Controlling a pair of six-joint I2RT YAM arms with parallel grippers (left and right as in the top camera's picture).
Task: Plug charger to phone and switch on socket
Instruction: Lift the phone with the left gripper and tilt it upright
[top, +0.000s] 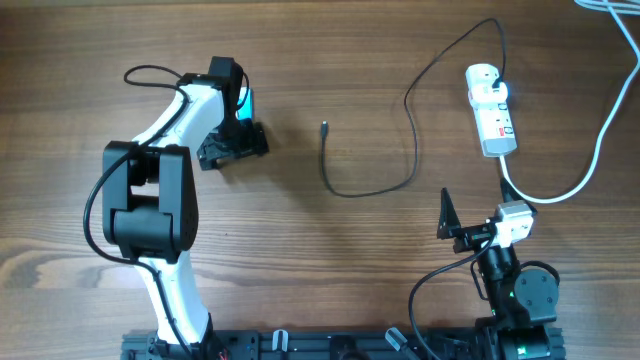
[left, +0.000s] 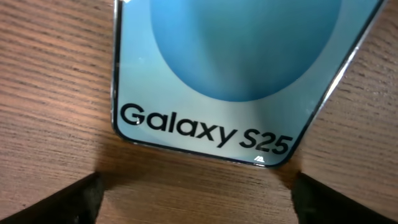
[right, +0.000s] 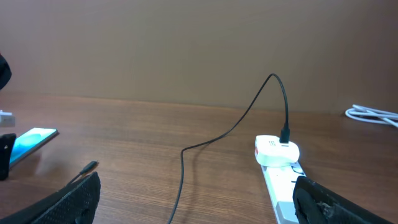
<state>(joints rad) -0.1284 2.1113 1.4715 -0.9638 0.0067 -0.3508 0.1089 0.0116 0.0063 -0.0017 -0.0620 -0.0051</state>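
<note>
On the wooden table (top: 300, 260), left half: the left arm rises from the near edge, bends at its dark elbow block and sends a white forearm away from the base and inward, its wrist tipped down over the phone (top: 246, 102). Left gripper (top: 232, 145): jaws spread wide, holding nothing; in the wrist view the two dark fingertips (left: 74, 199) stand at either side, just short of the phone (left: 230, 74) end printed "Galaxy S25", clear of its edges. Phone: flat on the wood, screen up, mostly hidden under the wrist from overhead. Right half, near edge: the right arm sits folded close over its base, its wrist camera looking level across the table. Right gripper (top: 455, 228): jaws at full spread, empty, over bare wood, fingers (right: 74, 199) well apart. Charger (top: 414, 150): thin black cable lying in a loose loop mid-table; plug tip (top: 324, 129) free on the wood, apart from the phone with open surface between them; white adapter block (top: 483, 75) seated in the far end of the power strip (top: 492, 115). Power strip: far right, lying lengthwise, its thick white cord (top: 590, 160) curving off toward the far right corner. Bare wood lies open between the cable loop and the near edge
</note>
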